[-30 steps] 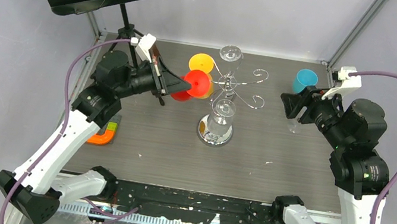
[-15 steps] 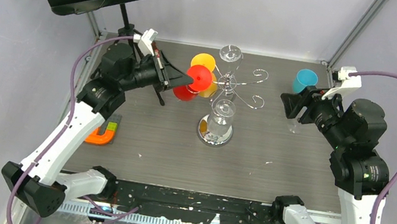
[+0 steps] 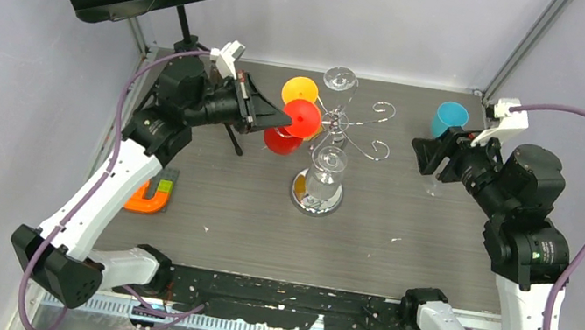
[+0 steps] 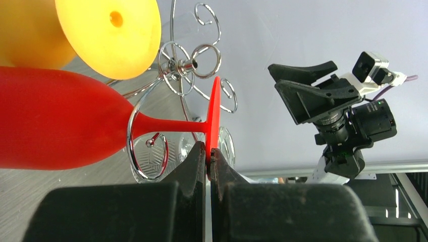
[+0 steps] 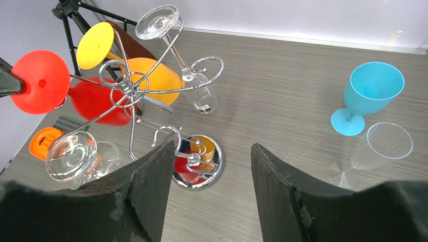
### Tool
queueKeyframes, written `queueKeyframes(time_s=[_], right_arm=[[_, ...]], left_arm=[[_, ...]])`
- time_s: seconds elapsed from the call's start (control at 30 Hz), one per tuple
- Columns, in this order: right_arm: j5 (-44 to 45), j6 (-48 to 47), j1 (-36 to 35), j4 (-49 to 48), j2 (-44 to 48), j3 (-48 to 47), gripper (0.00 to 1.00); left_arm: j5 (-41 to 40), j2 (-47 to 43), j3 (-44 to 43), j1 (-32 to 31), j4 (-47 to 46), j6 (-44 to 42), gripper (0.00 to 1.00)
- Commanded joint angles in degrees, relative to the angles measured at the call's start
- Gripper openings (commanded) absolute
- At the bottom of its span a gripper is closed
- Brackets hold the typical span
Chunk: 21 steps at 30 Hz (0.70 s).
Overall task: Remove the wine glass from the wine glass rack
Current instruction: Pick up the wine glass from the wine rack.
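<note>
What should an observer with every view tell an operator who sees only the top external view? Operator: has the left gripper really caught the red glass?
Observer: Yes; the left wrist view shows the left gripper shut on the foot rim of the red wine glass.
Operator: Is it free yet?
Observer: Not yet; its stem crosses a chrome hook of the wine glass rack.
Operator: And the other arm?
Observer: The right gripper is open, holding nothing; a clear glass sits beside the blue glass.
</note>
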<state>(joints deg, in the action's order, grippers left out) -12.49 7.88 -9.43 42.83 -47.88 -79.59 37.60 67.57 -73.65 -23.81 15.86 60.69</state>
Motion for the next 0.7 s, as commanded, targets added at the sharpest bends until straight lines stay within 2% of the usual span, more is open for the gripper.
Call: queueKeyframes(time_s=[0.0,0.67], right_arm=[[0.17,0.03,-0.32,-3.12,0.50,-0.21,0.63],[-0.74,1.47,-0.38,-2.81,-0.24,-1.53,0.66]], left_arm=[[4.88,0.17,-2.05,0.10,-0.62,-1.30,0.00],[13.05,-2.42,1.48,-1.06,3.04,-8.47,0.00]])
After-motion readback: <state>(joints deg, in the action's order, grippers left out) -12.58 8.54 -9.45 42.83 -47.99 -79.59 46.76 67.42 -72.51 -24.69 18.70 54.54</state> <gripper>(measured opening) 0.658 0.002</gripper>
